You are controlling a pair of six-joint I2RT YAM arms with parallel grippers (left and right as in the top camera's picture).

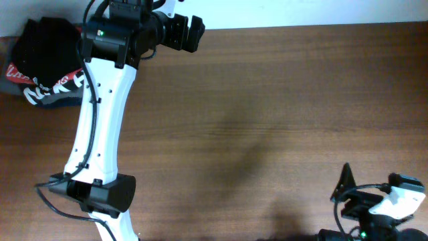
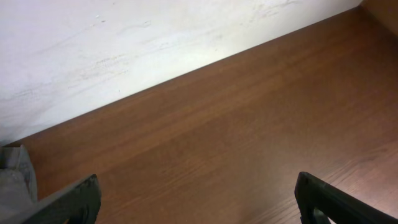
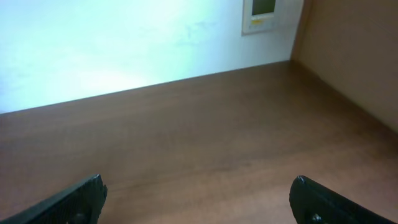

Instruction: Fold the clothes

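Note:
The black garment [image 1: 45, 40] lies crumpled on a pile at the far left back corner of the table, partly hidden by my left arm. White lettering shows on the red garment under it. My left gripper [image 1: 190, 33] is open and empty at the table's back edge, well to the right of the pile; its wrist view shows both jaws [image 2: 198, 199] wide apart over bare wood. My right gripper [image 1: 344, 185] is open and empty at the front right, and its jaws [image 3: 198, 199] also stand wide apart over bare wood.
A red shirt with white lettering [image 1: 63, 82] and a grey garment [image 1: 61, 102] lie under the black one. A strip of grey fabric [image 2: 13, 180] shows at the left edge of the left wrist view. A white wall [image 2: 124, 50] runs behind the brown table [image 1: 267, 100].

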